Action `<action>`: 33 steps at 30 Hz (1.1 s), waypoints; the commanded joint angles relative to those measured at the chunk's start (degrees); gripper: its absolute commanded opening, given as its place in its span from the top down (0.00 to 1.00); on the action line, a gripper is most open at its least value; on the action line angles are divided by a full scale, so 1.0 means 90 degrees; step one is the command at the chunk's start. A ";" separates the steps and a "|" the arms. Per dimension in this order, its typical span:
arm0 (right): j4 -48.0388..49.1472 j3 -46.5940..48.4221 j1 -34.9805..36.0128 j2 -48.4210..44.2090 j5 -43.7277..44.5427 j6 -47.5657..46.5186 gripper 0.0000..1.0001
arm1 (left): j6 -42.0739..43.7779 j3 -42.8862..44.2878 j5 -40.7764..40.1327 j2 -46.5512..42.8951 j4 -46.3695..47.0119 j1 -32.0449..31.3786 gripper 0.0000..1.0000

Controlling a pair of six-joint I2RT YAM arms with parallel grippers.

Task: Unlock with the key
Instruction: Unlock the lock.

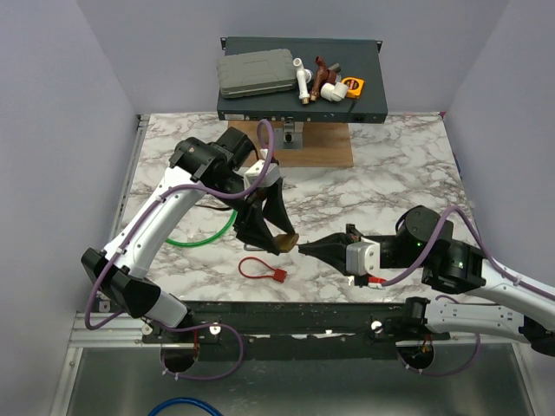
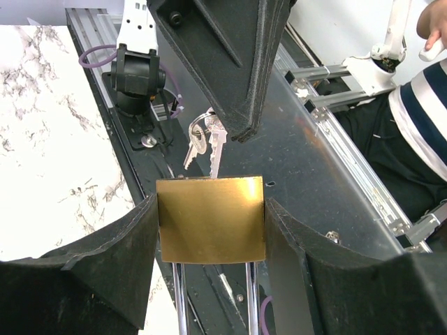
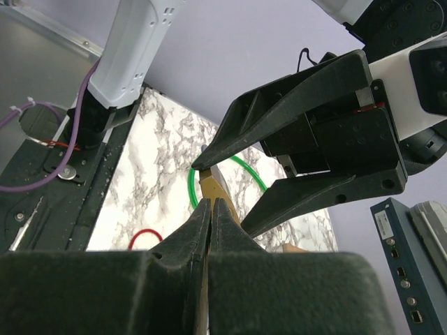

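A brass padlock [image 2: 209, 220] is clamped between the black fingers of my left gripper [image 2: 209, 209], with its steel shackle pointing back toward the wrist. In the top view the left gripper [image 1: 264, 227] holds the padlock [image 1: 284, 243] above the table's front middle. My right gripper [image 1: 303, 249] comes in from the right and is shut on the key [image 2: 215, 152]. The key's blade meets the padlock's underside, and a spare key hangs beside it on the ring. In the right wrist view my shut right gripper [image 3: 211, 206] points at the padlock [image 3: 215, 187].
A red loop with a tag [image 1: 258, 269] lies on the marble near the front edge. A green cable loop [image 1: 206, 237] lies under the left arm. A wooden board [image 1: 305, 149] and a dark rack unit [image 1: 373, 87] carrying several items stand at the back.
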 commanded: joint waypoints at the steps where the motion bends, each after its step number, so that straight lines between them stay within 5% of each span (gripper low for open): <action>1: -0.0068 -0.0097 0.0042 0.0054 -0.0145 0.0221 0.99 | 0.0095 0.0166 0.0865 -0.0286 -0.0269 -0.0116 1.00; 33: 0.0479 -0.0446 -0.0309 0.0381 -0.0804 0.0430 0.99 | 0.0149 0.0113 0.0767 -0.0567 -0.0265 -0.0254 1.00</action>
